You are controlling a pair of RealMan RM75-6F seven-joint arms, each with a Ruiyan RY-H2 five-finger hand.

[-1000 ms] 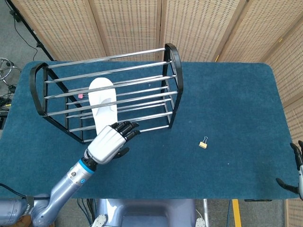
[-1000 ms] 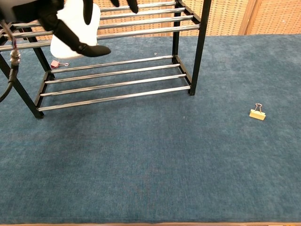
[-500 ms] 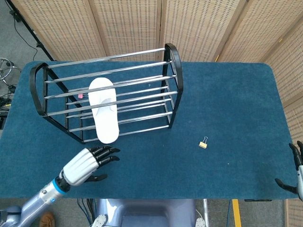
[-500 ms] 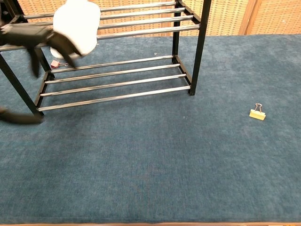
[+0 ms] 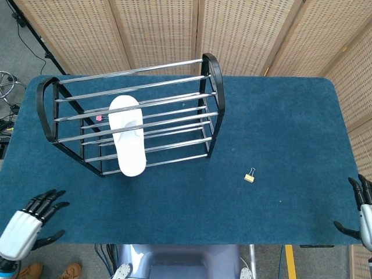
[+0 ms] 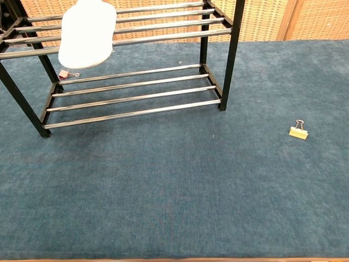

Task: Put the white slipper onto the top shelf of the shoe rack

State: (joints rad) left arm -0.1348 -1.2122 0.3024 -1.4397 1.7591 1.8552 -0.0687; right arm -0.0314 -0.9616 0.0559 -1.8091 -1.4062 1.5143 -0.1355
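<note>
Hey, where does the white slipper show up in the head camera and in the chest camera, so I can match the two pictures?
Head view: the white slipper lies across the middle-tier bars of the shoe rack, left of centre, its near end overhanging the front bar.
Chest view: it sits at the top left corner, on the same bars.
Shared landmark: the yellow binder clip on the blue cloth, right of the rack.

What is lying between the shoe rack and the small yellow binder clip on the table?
Nothing: between the shoe rack and the binder clip there is only bare blue table cloth, as both the head and chest views show.
</note>
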